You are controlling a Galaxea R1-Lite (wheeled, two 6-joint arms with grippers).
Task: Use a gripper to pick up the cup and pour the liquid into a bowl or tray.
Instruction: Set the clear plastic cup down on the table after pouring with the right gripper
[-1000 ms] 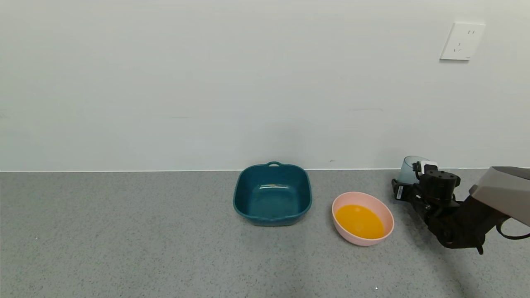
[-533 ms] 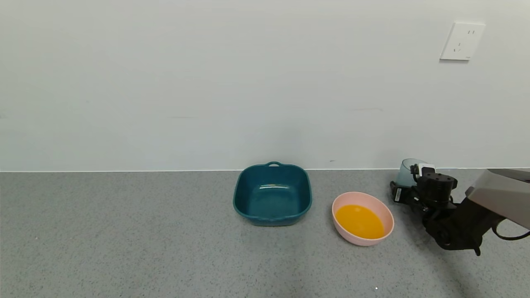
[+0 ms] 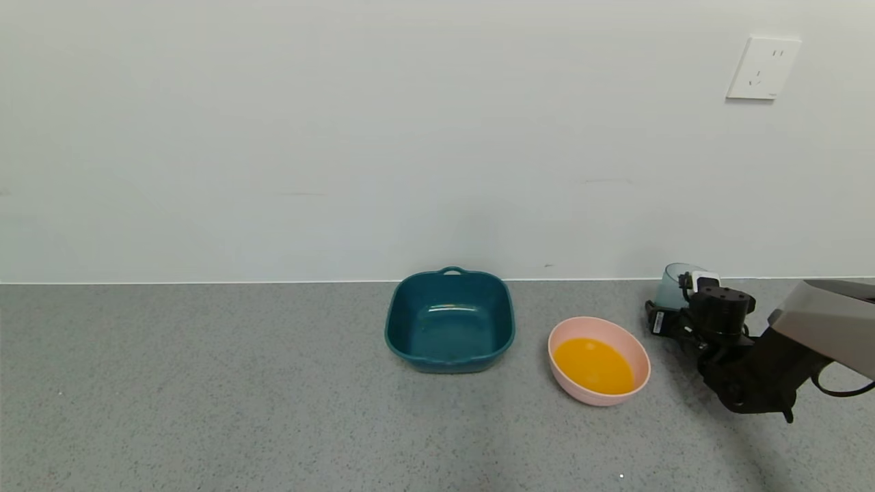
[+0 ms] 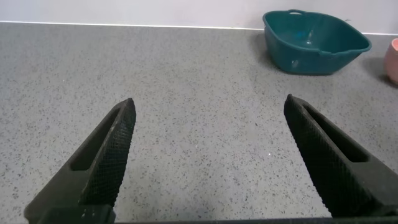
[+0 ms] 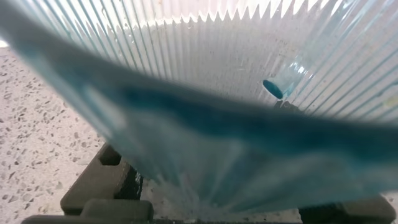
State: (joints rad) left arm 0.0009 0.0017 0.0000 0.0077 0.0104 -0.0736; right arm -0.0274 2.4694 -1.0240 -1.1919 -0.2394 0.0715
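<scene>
The pale blue-green ribbed cup stands upright at the back right of the counter, with no liquid showing in it. My right gripper is shut on the cup from the near side. In the right wrist view the cup fills the picture, with a dark finger beside its wall. The pink bowl sits left of the cup and holds the orange liquid. My left gripper is open and empty over bare counter, and is out of the head view.
A dark teal square tray stands empty left of the bowl; it also shows in the left wrist view, with the bowl's edge beside it. The wall runs close behind the cup. A socket is on the wall.
My right gripper has come down a little with the cup, toward the counter. Over the last half second it has barely moved. The bowl, the tray and the left arm are unchanged.
</scene>
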